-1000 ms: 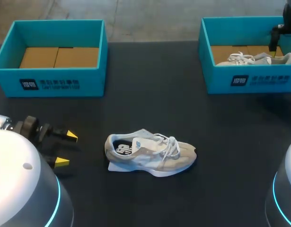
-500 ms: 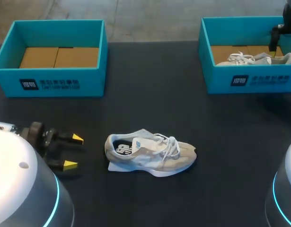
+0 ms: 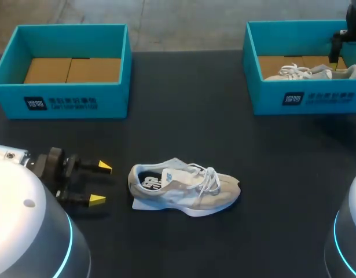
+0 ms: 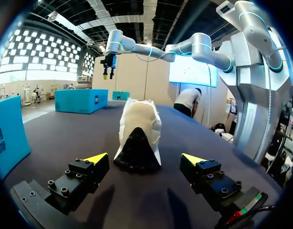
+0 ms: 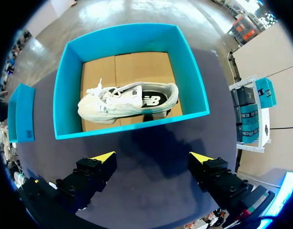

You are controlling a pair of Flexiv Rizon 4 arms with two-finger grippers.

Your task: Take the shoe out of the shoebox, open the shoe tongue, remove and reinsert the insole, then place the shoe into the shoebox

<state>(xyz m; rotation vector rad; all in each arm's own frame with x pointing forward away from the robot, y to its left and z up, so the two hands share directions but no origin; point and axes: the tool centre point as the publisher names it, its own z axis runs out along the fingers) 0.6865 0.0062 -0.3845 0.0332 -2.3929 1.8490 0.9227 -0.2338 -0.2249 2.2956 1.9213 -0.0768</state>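
Note:
A beige and white shoe [image 3: 186,186] stands upright in the middle of the black table, heel toward my left arm, with a white flat piece [image 3: 142,204] showing under the heel. My left gripper [image 3: 101,183] stands open just left of the heel, apart from it. In the left wrist view the heel [image 4: 138,143] sits ahead of the open left gripper [image 4: 145,158], centred on the gap between its fingers. My right gripper [image 5: 153,156] hangs open high by the right shoebox [image 5: 132,127], which holds a second shoe [image 5: 129,101]. That box [image 3: 305,99] and shoe [image 3: 314,72] show at the head view's back right.
An open teal shoebox [image 3: 68,101] with only a cardboard floor stands at the back left. My right arm's gripper [image 3: 338,47] hovers by the right box's near edge. Bare black tabletop [image 3: 183,116] lies between the two boxes.
My left gripper has slid to the right along the table, closer to the shoe's heel, still open. The shoe and my right arm have not moved.

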